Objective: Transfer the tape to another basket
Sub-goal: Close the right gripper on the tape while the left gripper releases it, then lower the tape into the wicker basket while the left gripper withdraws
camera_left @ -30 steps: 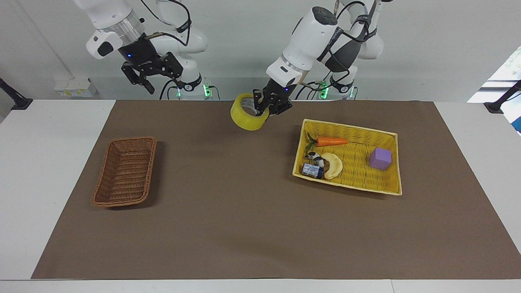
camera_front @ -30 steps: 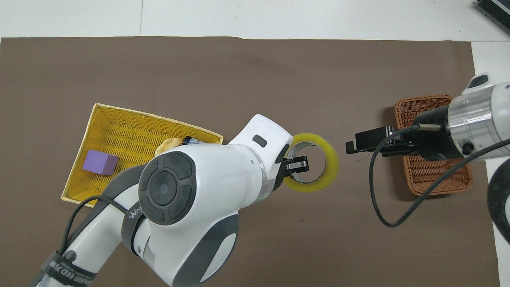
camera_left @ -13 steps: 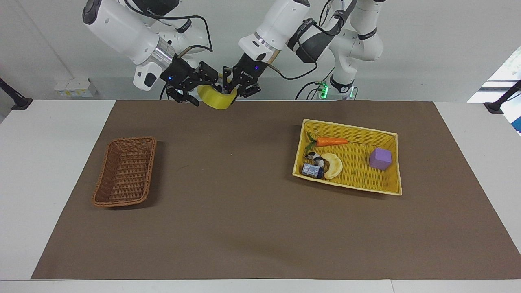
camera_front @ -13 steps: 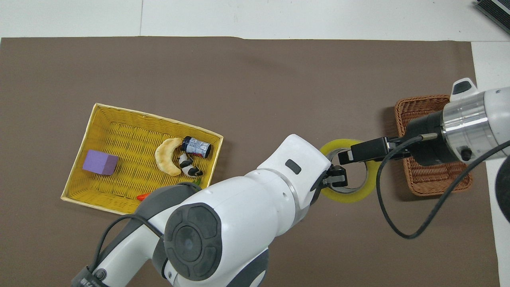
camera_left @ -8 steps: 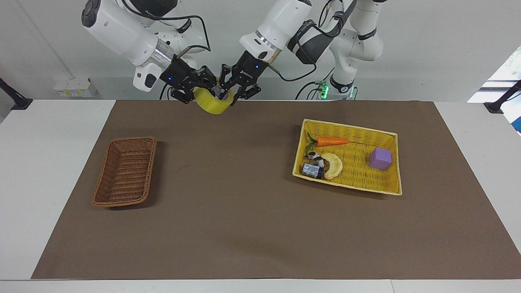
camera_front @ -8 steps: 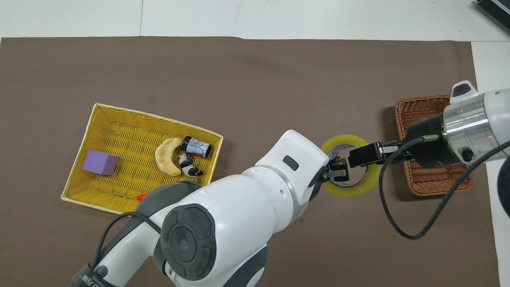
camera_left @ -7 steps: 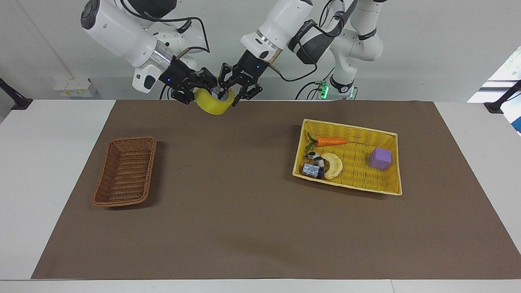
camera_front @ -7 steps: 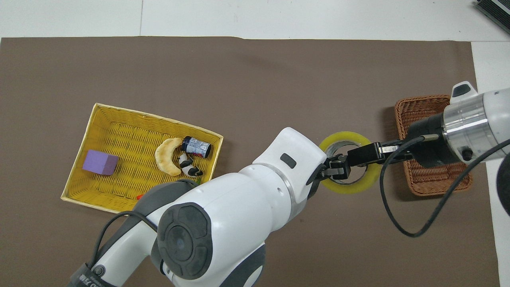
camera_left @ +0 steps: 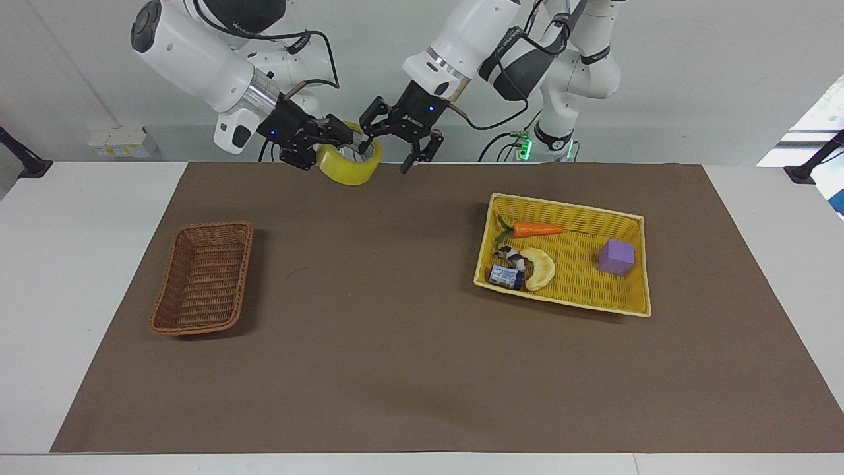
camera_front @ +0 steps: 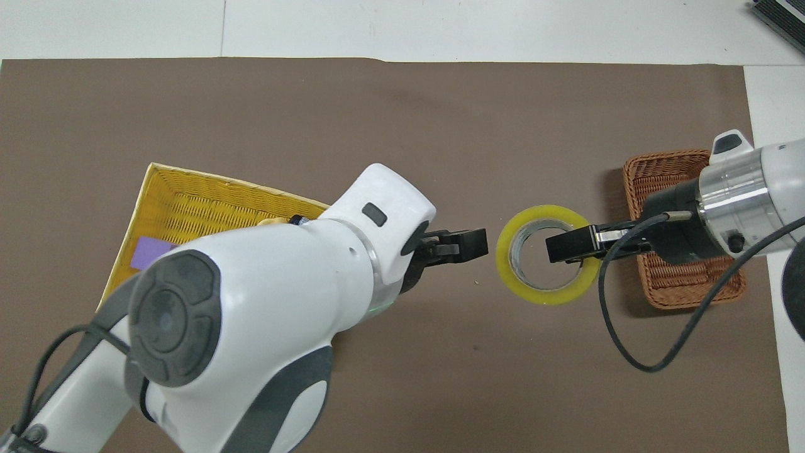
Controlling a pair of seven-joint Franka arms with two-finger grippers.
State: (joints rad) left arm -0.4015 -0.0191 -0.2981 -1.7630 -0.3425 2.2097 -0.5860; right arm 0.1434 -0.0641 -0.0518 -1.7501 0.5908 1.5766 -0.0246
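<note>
the right gripper point(camera_left: 347, 144) is gripping the tape point(camera_left: 350, 163), its fingers point(camera_front: 566, 246) clamped through the roll's wall, one inside the grey-white core and one outside. the roll is hanging in the air with its hole facing up, over the bare brown mat point(camera_left: 369, 316) between the two baskets, closer to the right arm's end. the left gripper point(camera_left: 399, 142) is hanging just beside the tape, apart from it, its fingers point(camera_left: 409, 160) spread wide and holding nothing.

the brown wicker basket point(camera_left: 203, 279) is sitting on the mat toward the right arm's end of the surface point(camera_left: 59, 218), empty, with its long sides running away from the robots. the yellow basket point(camera_left: 636, 290) is sitting toward the left arm's end, holding a carrot point(camera_left: 535, 229), a banana point(camera_left: 542, 268), a purple cube point(camera_left: 617, 256) and a small blue-labelled item point(camera_left: 506, 276). the mat between the tape and the brown wicker basket is lying open.
</note>
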